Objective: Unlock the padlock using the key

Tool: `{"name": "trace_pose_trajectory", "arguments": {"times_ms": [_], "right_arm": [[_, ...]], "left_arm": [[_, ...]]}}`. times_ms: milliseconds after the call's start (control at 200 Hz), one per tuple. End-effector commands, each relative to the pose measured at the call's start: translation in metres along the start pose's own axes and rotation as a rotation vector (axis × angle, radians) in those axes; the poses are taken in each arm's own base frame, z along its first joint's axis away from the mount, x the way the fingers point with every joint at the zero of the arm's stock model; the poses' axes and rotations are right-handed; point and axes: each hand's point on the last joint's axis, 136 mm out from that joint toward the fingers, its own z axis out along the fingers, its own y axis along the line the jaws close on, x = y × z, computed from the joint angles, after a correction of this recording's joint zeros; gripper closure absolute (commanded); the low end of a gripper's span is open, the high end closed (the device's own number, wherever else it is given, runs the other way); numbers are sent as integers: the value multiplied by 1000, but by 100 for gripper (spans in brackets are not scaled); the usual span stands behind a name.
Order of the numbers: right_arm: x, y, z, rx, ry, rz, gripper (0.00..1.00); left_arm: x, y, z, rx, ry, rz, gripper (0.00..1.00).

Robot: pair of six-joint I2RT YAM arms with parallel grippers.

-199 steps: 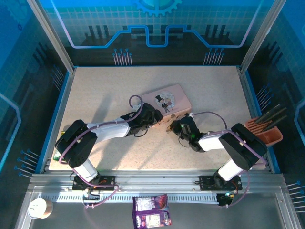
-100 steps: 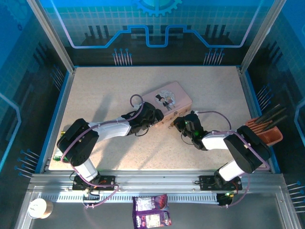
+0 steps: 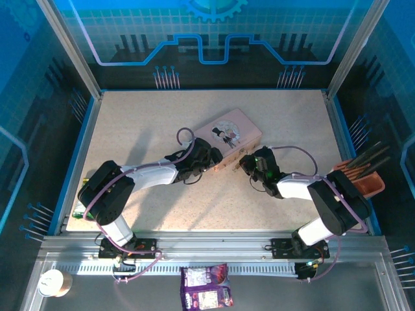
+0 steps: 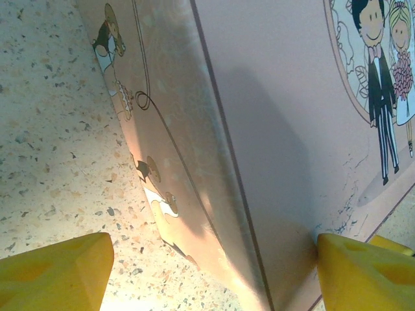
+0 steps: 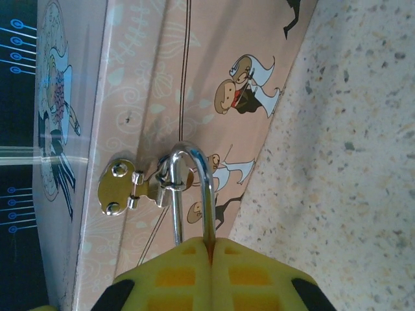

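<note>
The pink tin (image 3: 228, 136) lies at the table's middle. On its side wall a brass hasp (image 5: 123, 188) carries the padlock's silver shackle (image 5: 191, 188). My right gripper (image 5: 211, 249) is shut on the padlock just below the shackle, and its yellow fingers hide the brass body. In the top view the right gripper (image 3: 248, 162) sits at the tin's near right side. My left gripper (image 4: 207, 272) stands open astride the tin's near left corner (image 4: 259, 194). One fingertip (image 4: 55, 269) is over bare table and the other (image 4: 363, 272) is against the lid. The key is hidden.
A brown holder (image 3: 363, 180) with dark utensils stands at the right edge of the table. A purple packet (image 3: 206, 286) and a paper cup (image 3: 53, 283) lie on the grey surface at the near edge of the top view. Blue walls border the table.
My right gripper has moved away from the bases and slightly right, up to the tin's side. The left gripper has barely shifted and stays on the tin's corner.
</note>
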Motion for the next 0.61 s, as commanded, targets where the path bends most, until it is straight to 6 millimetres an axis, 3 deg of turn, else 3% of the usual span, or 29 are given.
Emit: {"name": "trace_pose_trajectory", "arguments": {"times_ms": [0, 195, 445, 600], "right_arm": [[-33, 1, 6, 21, -99, -23, 100], [-33, -6, 11, 49, -80, -85, 100], [-43, 14, 12, -16, -79, -125, 100], [-53, 15, 5, 8, -113, -152, 100]], "left_arm": [[21, 77, 7, -264, 77, 35, 20], [21, 78, 8, -267, 77, 35, 20], [20, 76, 10, -264, 81, 32, 20], [19, 75, 9, -258, 84, 35, 20]]}}
